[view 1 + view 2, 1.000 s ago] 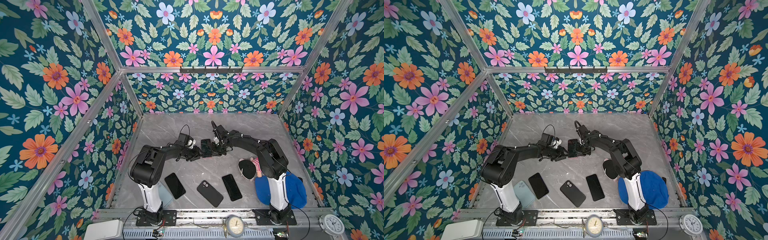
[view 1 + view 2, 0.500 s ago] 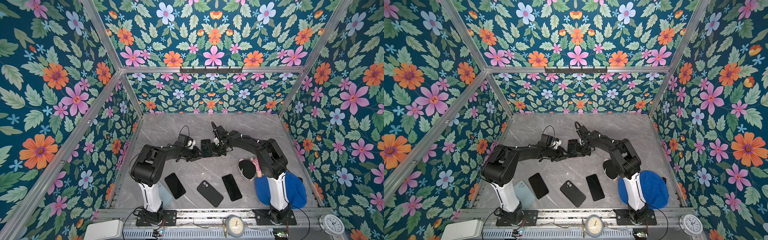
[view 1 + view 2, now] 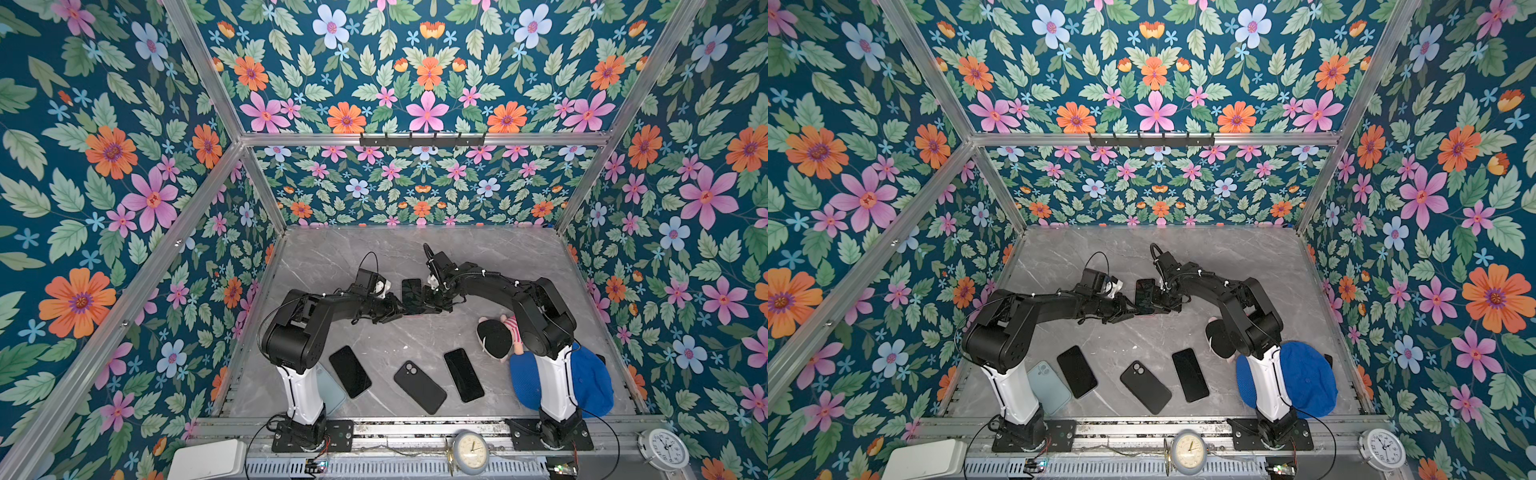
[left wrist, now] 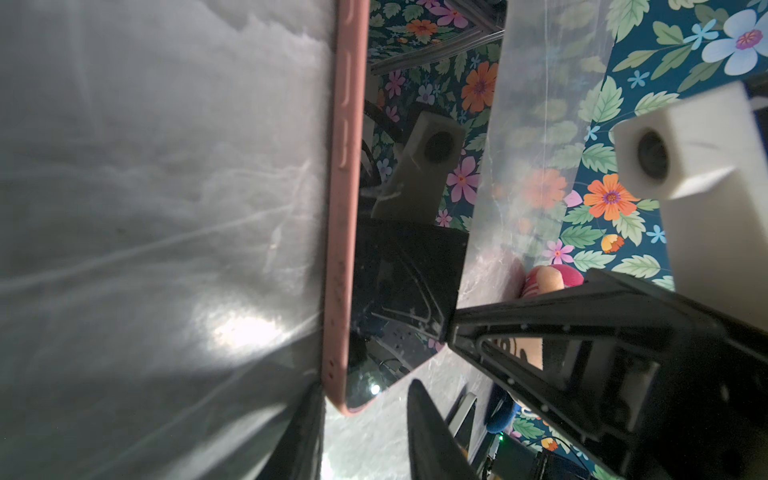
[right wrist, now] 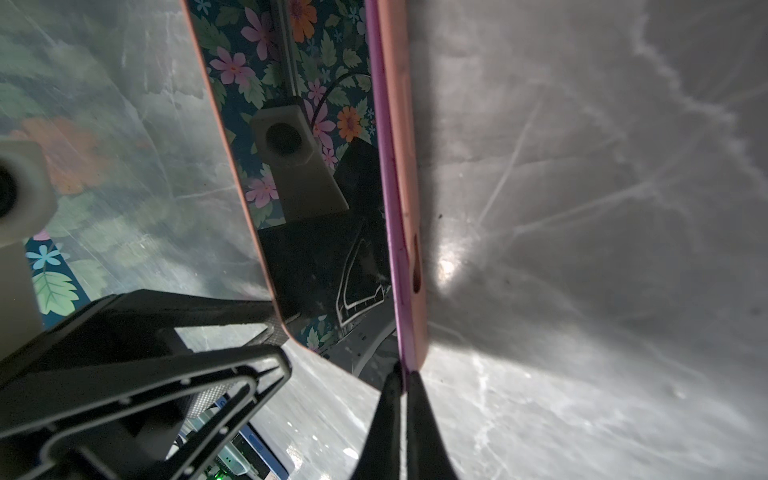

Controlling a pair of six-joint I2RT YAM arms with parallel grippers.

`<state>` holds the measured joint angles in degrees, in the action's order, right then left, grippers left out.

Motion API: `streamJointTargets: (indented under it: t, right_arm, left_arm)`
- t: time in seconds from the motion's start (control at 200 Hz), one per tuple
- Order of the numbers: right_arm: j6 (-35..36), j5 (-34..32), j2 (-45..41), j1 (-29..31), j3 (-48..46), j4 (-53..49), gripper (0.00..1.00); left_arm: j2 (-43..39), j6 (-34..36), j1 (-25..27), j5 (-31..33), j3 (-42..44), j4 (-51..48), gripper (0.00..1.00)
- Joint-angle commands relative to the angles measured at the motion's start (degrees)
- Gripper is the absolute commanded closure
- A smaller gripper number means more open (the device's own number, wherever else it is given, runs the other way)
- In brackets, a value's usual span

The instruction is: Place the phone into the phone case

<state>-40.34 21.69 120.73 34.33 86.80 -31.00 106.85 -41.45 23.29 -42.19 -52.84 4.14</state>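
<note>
Looking down on a grey marble-patterned bench [image 3: 357, 253] inside floral walls, we are seeing both arms reaching to its middle and meeting at one object. There a black glossy-screened phone [image 3: 411, 291] is sitting screen up inside a pink silicone phone case [image 5: 405, 174], well beyond the row of spare things near the front edge. In the wrist views the pink rim is showing along both long sides of the screen. Whether the phone is seated all the way down we cannot tell.

The right fingers [image 5: 397, 399] are pressing tight together, nipping the case's rim at one near corner. The left fingers [image 4: 428, 432] are standing partly apart, straddling the other near corner. One is touching the case's outer wall. The other is sitting just off the end edge, with a gap showing.

Nearer the front we are noting:
- a pale blue phone case [image 3: 1048, 386], half under the left arm's base
- a black slab phone [image 3: 350, 377], just beside it
- a black phone-shaped piece lying camera side up [image 3: 419, 386]
- a second black slab phone [image 3: 463, 375]

A plush doll in a black cap [image 3: 492, 336] and a blue fabric piece [image 3: 594, 386] are lying by the right arm's base.
</note>
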Motion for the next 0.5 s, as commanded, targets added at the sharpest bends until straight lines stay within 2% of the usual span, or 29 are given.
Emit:
streamJointTargets:
  t: [0.0, 0.495]
  right_arm:
    - [-1.5, 3.2, 1.8, 1.0, -0.8, 2.5, 0.94]
    - [-2.4, 3.7, 2.1, 1.2, -2.2, 4.5, 0.93]
  left_arm:
    - [0.2, 0.2, 0.8, -2.0, 0.1, 2.4, 0.65]
    - [0.0, 0.0, 1.0, -2.1, 0.3, 2.8, 0.65]
